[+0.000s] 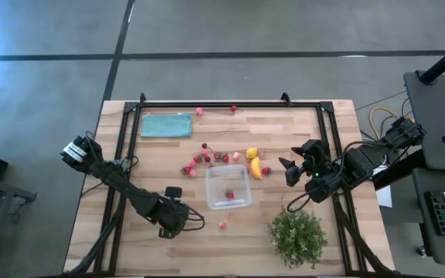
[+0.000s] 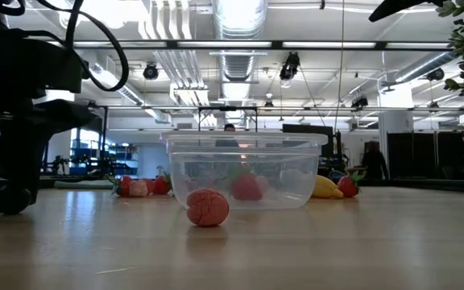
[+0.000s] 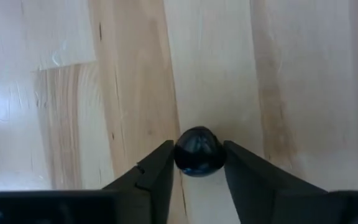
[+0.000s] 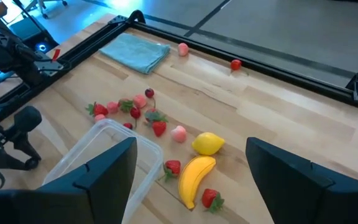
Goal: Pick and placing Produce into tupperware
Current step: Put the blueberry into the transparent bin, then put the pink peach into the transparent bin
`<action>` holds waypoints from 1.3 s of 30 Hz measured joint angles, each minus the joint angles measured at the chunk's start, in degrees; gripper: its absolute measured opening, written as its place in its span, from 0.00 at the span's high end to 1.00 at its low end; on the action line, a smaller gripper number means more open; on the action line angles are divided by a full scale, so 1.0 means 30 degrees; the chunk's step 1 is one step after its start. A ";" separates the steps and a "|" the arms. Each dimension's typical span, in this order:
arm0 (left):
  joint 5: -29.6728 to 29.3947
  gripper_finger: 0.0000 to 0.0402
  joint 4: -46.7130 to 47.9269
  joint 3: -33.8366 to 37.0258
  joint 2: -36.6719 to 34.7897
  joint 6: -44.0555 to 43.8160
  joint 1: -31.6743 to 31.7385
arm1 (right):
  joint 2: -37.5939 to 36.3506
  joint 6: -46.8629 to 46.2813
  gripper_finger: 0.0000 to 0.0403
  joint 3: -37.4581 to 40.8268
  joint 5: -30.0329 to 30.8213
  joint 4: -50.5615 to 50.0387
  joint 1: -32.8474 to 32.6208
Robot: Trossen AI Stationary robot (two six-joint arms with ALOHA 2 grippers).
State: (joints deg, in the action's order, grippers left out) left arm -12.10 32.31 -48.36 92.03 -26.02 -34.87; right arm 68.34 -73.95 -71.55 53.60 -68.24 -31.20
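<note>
Butcher-block wood makes up your table (image 1: 168, 166), pale planks framed by black rails, standing on a grey floor crossed by dark lines. Your left gripper (image 3: 197, 163) is low at the lower left of the high frame, its fingers (image 3: 157, 171) pinched on a small dark round berry (image 3: 197, 151) just off the planks. Your right gripper (image 1: 293, 168) hangs right of centre with its fingers spread wide and nothing between them. You'll find the clear tupperware (image 1: 228, 187) at the middle of the table with a red piece (image 2: 247, 188) inside, and a pink berry (image 2: 208, 207) lying loose on the wood just in front of it in the low view. More produce is scattered above and to the right of it: strawberries (image 4: 158, 128), a lemon (image 4: 208, 144) and a banana (image 4: 194, 176). A teal cloth (image 1: 167, 125) lies at the upper left, a leafy green bush (image 1: 297, 237) at the lower right. Behind the table you see a large hall with ducts and strip lights overhead.
</note>
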 joint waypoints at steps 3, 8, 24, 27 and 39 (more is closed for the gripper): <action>0.0024 0.78 -0.0158 -0.0020 0.0034 -0.0003 0.0000 | 0.0000 0.0000 0.27 0.0000 0.0000 -0.0002 0.0000; -0.0333 0.78 -0.0160 -0.0022 -0.0001 -0.0008 0.0027 | 0.0000 0.0000 0.27 0.0000 0.0000 -0.0002 0.0000; 0.0189 0.77 -0.1569 -0.1355 -0.4475 0.6797 0.5502 | 0.0000 0.0087 0.27 0.0000 -0.0882 -0.0028 0.0000; 0.1607 0.77 -0.2901 -0.1981 -0.4144 0.7282 0.8015 | 0.0000 -0.0231 0.27 0.0000 -0.0869 -0.0031 0.0000; 0.4796 0.48 -0.1172 -0.6071 0.0484 0.7214 1.0402 | 0.0000 -0.1249 0.22 0.0000 -0.1889 -0.0024 -0.0007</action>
State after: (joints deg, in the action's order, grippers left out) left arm 2.28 28.80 -66.57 93.48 -4.38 -3.67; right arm 68.34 -77.70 -71.55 47.94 -68.31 -31.22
